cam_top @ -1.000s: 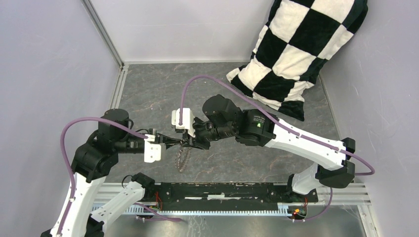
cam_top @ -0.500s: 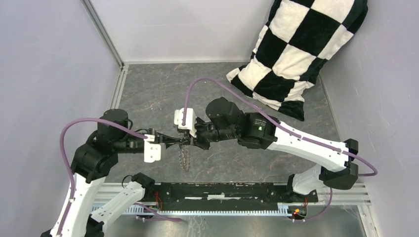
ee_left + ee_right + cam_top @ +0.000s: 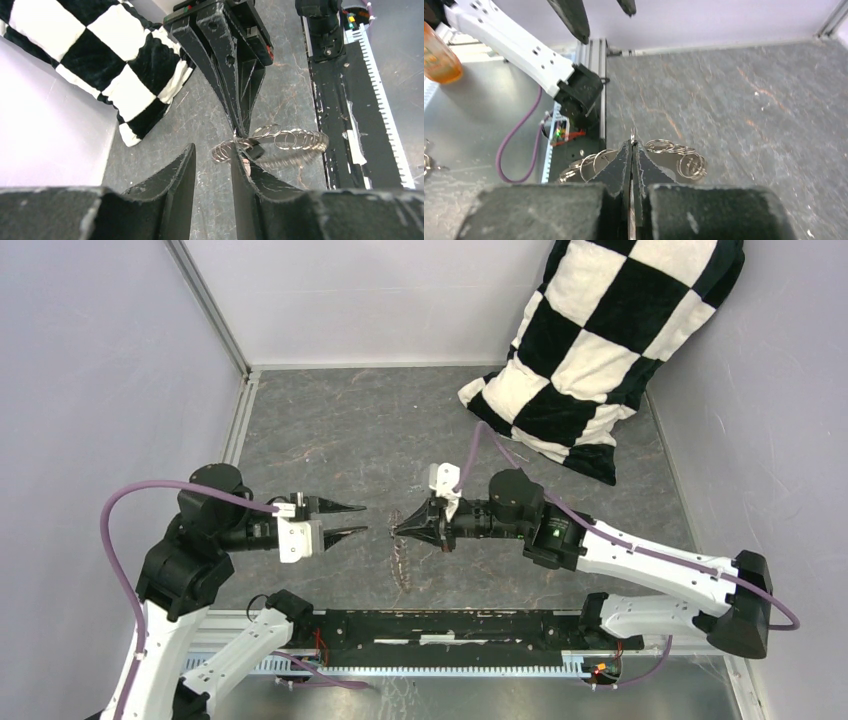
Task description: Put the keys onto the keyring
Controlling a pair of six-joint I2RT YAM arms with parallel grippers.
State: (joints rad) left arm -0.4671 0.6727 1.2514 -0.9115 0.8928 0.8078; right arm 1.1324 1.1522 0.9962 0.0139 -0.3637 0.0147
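Note:
The keyring [image 3: 403, 562], a metal ring strung with small silvery split rings, hangs from my right gripper [image 3: 397, 531]. That gripper is shut on its thin wire [image 3: 632, 134], and the rings [image 3: 689, 163] spread to both sides of the fingers. My left gripper [image 3: 362, 520] stands open a short way to the left, higher than the right one's tips and touching nothing. In the left wrist view the keyring [image 3: 295, 140] dangles just past my open left gripper [image 3: 212, 150]. A small black block [image 3: 255, 150] among the rings may be a key head. No key blade shows.
A black and white checkered pillow [image 3: 600, 350] leans in the far right corner. A black rail [image 3: 450, 625] runs along the near table edge between the arm bases. Purple-grey walls close in left, right and back. An orange object [image 3: 436, 55] sits at the right wrist view's left edge.
My left gripper let go of the keyring, opened and rose a little. My right gripper closed on the ring and carried it a little right and nearer, now holding it alone.

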